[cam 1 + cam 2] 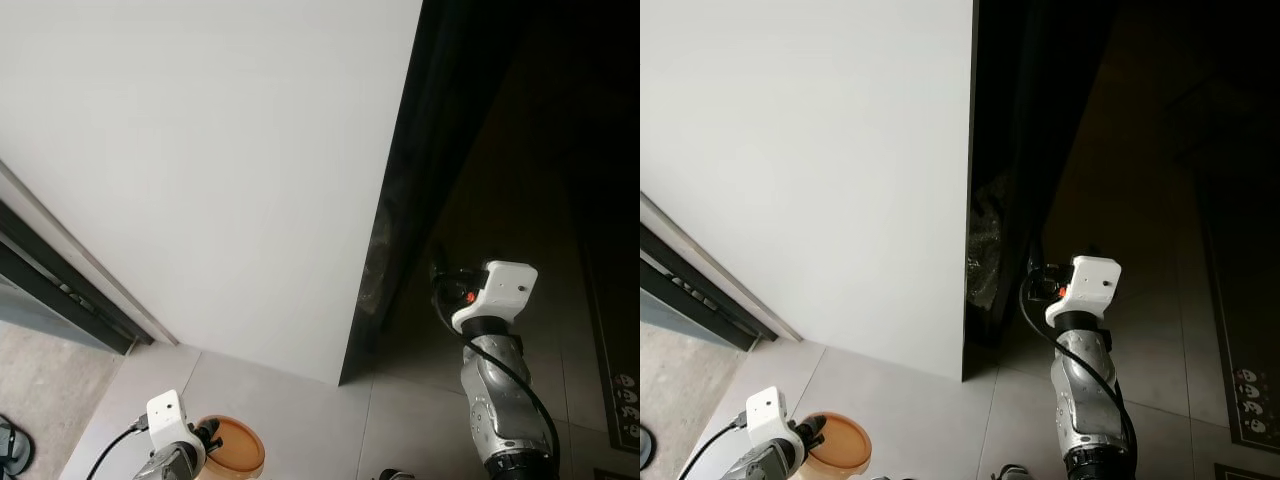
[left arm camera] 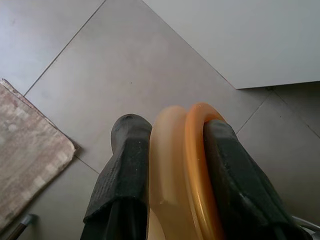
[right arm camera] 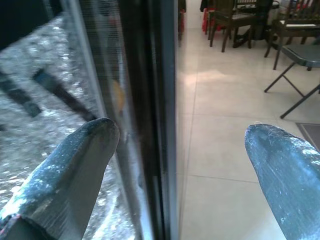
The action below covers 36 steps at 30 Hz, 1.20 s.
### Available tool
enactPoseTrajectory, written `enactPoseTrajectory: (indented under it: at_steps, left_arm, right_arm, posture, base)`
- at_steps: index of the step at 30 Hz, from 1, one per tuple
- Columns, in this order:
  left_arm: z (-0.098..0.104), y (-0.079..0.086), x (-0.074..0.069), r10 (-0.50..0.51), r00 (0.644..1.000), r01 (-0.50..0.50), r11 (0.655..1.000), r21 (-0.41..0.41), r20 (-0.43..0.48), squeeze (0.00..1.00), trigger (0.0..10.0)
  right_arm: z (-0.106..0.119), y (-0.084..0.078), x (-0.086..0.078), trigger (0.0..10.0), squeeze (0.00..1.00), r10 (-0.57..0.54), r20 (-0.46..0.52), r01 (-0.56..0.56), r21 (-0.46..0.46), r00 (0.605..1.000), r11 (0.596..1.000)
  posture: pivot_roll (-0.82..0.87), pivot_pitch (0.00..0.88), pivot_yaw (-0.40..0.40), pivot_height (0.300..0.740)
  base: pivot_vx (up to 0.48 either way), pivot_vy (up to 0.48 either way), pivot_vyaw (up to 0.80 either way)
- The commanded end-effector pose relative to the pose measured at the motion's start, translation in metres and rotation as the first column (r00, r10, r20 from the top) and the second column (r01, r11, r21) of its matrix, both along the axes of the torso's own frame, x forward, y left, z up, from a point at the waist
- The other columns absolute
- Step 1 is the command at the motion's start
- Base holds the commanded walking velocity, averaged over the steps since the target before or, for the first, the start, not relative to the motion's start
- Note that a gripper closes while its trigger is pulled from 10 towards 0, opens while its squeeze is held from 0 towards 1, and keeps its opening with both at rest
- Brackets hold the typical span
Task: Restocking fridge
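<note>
Tile floor [image 1: 300, 400] spreads under your white fridge [image 1: 200, 150], left gripper [image 2: 175, 165] clenched on an orange lid [image 2: 197, 165], right gripper [image 3: 180, 150] spread wide at the door edge [image 3: 150, 100] (chairs [image 3: 295, 55] beyond).

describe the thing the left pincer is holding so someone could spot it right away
Find the big white panel over the tiled floor; below its lower edge is the left pincer. Clamped between its black fingers is a round, translucent orange container, the scene's one orange thing.
</note>
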<state>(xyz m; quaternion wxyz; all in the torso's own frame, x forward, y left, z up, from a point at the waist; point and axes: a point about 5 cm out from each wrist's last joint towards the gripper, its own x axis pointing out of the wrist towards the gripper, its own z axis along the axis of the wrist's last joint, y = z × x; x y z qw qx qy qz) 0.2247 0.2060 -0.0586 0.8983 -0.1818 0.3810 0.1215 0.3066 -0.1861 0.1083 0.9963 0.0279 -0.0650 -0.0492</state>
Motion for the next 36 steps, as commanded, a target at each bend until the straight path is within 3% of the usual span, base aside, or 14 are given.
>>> enactPoseTrajectory:
  at_steps: [1,11,19,27,30,36]
  left_arm:
    - [-0.004,-0.002,-0.006,-0.015,1.0,0.015,1.0,-0.001,-0.026,0.0,10.0]
    - [-0.005,-0.001,-0.008,-0.023,0.999,0.024,1.0,0.005,-0.029,0.0,10.0]
    - [-0.003,-0.002,-0.004,-0.031,0.999,0.031,0.999,0.007,-0.022,0.0,10.0]
    - [-0.003,-0.002,-0.005,-0.03,0.999,0.03,1.0,0.007,-0.019,0.0,10.0]
    - [-0.004,-0.001,-0.005,-0.031,0.999,0.031,0.999,0.009,-0.023,0.0,10.0]
    - [-0.004,-0.001,-0.005,-0.032,0.999,0.032,0.999,0.007,-0.023,0.0,10.0]
  right_arm:
    - [0.007,-0.007,0.001,10.0,0.0,-0.022,0.02,0.022,0.0,1.0,1.0]
    - [0.022,-0.014,0.017,10.0,0.0,-0.011,0.04,0.011,0.018,0.999,1.0]
    - [0.039,-0.001,0.046,10.0,0.0,0.163,0.001,-0.163,-0.078,0.987,0.984]
    - [0.058,0.011,0.061,10.0,0.0,0.286,0.021,-0.283,-0.105,0.958,0.953]
    - [0.064,0.013,0.066,10.0,0.0,0.294,0.021,-0.287,-0.163,0.955,0.944]
    - [0.082,0.011,0.077,10.0,0.0,0.248,0.069,-0.234,-0.167,0.966,0.958]
  posture:
    - [-0.07,0.157,0.048,0.74]
    - [-0.07,0.153,0.052,0.74]
    - [-0.08,0.151,0.059,0.74]
    - [-0.07,0.152,0.059,0.74]
    - [-0.07,0.154,0.062,0.74]
    - [-0.08,0.155,0.062,0.74]
  base:
    - [0.0,0.0,0.0]
    - [0.0,0.0,0.0]
    - [0.0,0.0,0.0]
    - [0.0,0.0,0.0]
    - [0.0,0.0,0.0]
    - [0.0,0.0,0.0]
